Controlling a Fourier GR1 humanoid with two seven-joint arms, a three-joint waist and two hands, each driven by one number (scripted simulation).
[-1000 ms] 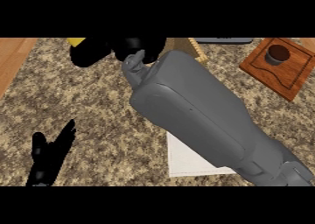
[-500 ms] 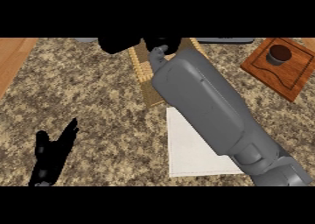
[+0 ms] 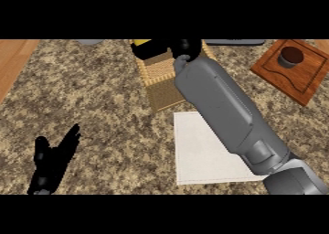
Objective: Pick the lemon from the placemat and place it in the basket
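My right hand (image 3: 168,48) is at the top middle of the head view, over the far end of the woven basket (image 3: 161,82). Its black fingers curl round the yellow lemon (image 3: 141,42), of which only a small part shows at the hand's left. The grey right forearm runs from the lower right up across the white placemat (image 3: 204,155), which lies bare just in front of the basket. My left hand (image 3: 52,160) rests open at the lower left, fingers pointing up.
A wooden board (image 3: 305,73) carrying a dark cup (image 3: 290,55) sits at the upper right. Grey objects (image 3: 90,42) show at the top edge. A wooden strip (image 3: 8,64) borders the speckled counter on the left.
My right arm has swung to the right with the lemon in its hand, from the upper left to above the basket. More of the basket has come into sight. The left hand stays still.
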